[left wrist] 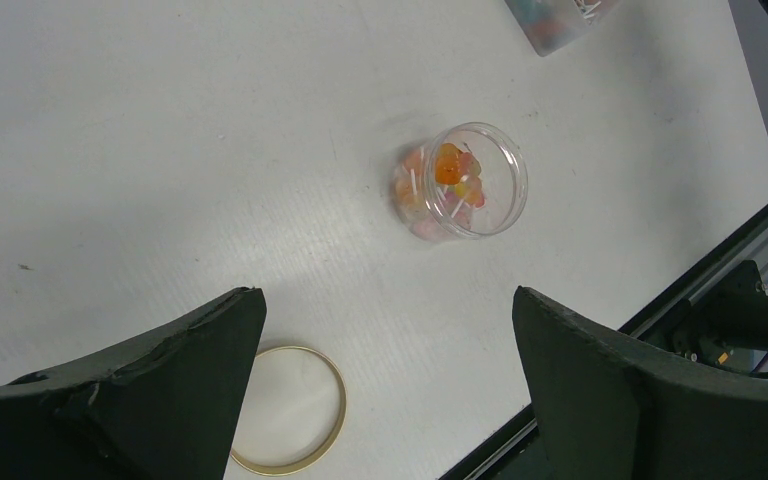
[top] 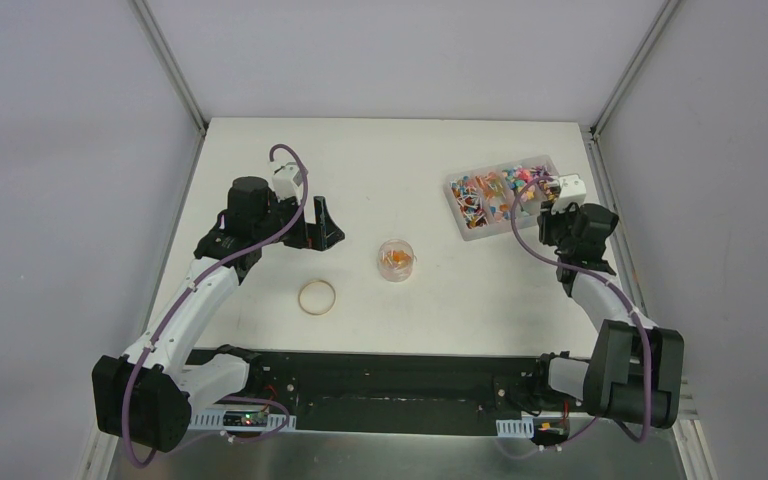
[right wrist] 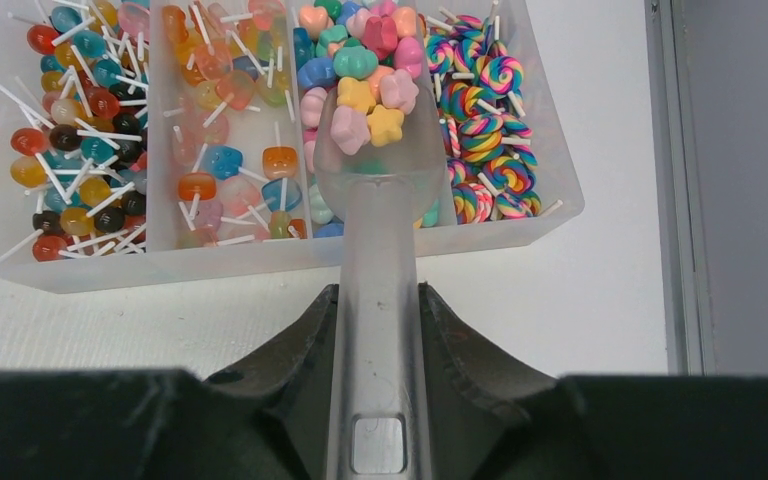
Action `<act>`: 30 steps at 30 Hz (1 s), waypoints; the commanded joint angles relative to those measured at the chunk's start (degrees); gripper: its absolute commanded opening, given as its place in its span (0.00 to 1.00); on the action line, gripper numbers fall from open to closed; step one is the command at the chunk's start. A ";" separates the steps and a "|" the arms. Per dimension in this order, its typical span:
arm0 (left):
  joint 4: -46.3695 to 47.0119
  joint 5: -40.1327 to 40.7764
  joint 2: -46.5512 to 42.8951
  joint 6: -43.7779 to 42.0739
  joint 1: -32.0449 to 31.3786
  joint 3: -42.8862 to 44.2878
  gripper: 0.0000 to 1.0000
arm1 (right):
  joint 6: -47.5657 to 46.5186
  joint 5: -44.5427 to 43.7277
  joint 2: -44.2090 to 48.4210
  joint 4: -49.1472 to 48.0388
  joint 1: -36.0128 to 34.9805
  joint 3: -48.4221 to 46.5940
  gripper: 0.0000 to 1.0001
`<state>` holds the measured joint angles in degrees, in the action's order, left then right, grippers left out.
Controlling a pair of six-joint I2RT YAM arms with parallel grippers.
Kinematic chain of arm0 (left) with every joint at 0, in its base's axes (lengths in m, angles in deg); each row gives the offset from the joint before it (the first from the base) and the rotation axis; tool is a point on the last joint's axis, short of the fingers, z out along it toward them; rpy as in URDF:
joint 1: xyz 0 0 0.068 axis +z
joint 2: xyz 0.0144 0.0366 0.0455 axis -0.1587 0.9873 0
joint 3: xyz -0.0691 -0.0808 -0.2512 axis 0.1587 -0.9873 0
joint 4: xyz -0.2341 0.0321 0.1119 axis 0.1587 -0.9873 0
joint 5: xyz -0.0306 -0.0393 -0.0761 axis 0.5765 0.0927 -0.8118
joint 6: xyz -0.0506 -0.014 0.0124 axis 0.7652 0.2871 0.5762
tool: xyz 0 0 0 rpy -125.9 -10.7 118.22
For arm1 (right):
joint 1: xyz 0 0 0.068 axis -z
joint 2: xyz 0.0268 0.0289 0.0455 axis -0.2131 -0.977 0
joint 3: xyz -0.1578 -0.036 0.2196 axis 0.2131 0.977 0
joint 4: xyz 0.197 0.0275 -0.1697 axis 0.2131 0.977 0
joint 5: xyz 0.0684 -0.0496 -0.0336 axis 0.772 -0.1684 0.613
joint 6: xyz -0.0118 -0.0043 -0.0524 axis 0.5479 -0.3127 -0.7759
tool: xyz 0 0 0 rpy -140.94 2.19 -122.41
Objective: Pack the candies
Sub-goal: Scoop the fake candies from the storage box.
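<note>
The candies fill a clear divided box at the table's back right. My right gripper is shut on the handle of a clear plastic scoop. Its bowl hangs over the box's third compartment and holds several pastel candies. A small round clear jar stands mid-table with a few orange and pink candies in it. My left gripper hovers left of the jar, open, with nothing between its fingers.
A clear round jar lid with a gold rim lies flat on the table near the front, below the left gripper. The black rail of the arm bases runs along the near edge. A metal frame post borders the box on the right.
</note>
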<state>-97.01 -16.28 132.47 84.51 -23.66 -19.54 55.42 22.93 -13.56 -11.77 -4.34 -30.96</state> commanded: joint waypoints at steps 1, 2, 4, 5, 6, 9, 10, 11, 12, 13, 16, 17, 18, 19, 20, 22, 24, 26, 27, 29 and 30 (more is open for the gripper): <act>1.65 -0.33 -0.11 -0.57 0.37 -0.06 0.99 | 0.78 1.68 3.17 -5.48 0.64 0.78 0.00; 1.60 -0.44 -0.03 -0.55 0.37 -0.01 0.99 | 0.73 1.52 3.45 -5.66 0.77 1.06 0.00; 1.66 -0.46 0.02 -0.56 0.38 0.00 0.99 | 1.05 1.44 3.81 -5.90 0.98 1.63 0.00; 1.60 -0.43 -0.04 -0.65 0.37 0.00 0.99 | 1.20 1.33 3.95 -5.91 1.04 1.80 0.00; 1.59 -0.34 -0.06 -0.64 0.37 -0.04 0.99 | 1.32 1.35 4.06 -6.04 1.12 1.94 0.00; 1.62 -0.33 -0.24 -0.62 0.37 -0.08 0.99 | 1.69 1.51 4.95 -6.43 1.30 2.49 0.00; 1.61 -0.38 -0.24 -0.65 0.37 -0.09 0.99 | 1.70 1.75 5.45 -6.63 1.41 2.70 0.00; 1.60 -0.34 -0.24 -0.66 0.37 -0.09 0.99 | 1.70 2.12 5.90 -6.79 1.48 2.86 0.00; 1.59 -0.34 -0.17 -0.52 0.37 -0.09 0.99 | 1.76 2.48 6.42 -6.81 1.50 2.91 0.00; 1.63 -0.40 -0.09 -0.55 0.37 -0.09 0.99 | 1.93 2.79 7.01 -6.75 1.52 2.99 0.00; 1.60 -0.42 0.20 -0.49 0.37 -0.09 0.99 | 2.05 3.49 9.06 -6.92 1.49 3.47 0.00; 1.56 -0.51 0.20 -0.48 0.37 -0.09 0.99 | 2.04 3.50 9.72 -7.03 1.50 3.72 0.00; 1.62 -0.42 0.09 -0.45 0.33 -0.09 0.99 | 1.95 3.61 10.25 -7.17 1.52 3.91 0.00; 1.59 -0.31 -0.02 -0.46 0.41 -0.09 0.99 | 1.96 3.78 10.73 -7.47 1.52 4.18 0.00; 1.66 -0.10 -0.20 -0.47 0.38 -0.09 0.99 | 2.04 3.99 11.18 -7.76 1.53 4.44 0.00; 1.59 0.23 -0.61 -0.54 0.37 -0.17 0.99 | 2.17 4.55 11.89 -8.21 1.53 4.74 0.00; 1.63 0.35 -0.81 -0.52 0.40 -0.17 0.99 | 2.52 5.40 12.95 -8.95 1.48 5.21 0.00; 1.68 0.32 -0.84 -0.54 0.38 -0.17 0.99 | 2.94 6.14 14.33 -9.60 1.52 5.59 0.00; 1.60 0.28 -0.81 -0.57 0.37 -0.17 0.99 | 3.01 6.34 15.02 -9.70 1.52 5.64 0.00; 1.59 0.20 -0.86 -0.49 0.42 -0.17 0.99 | 3.09 6.36 16.48 -9.70 1.52 5.65 0.00; 1.59 0.20 -0.89 -0.45 0.38 -0.17 0.99 | 3.10 6.51 17.54 -9.70 1.49 5.65 0.00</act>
<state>-97.01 -16.26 132.58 84.51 -23.66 -19.56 57.41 27.13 -0.21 -15.27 -3.20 -24.95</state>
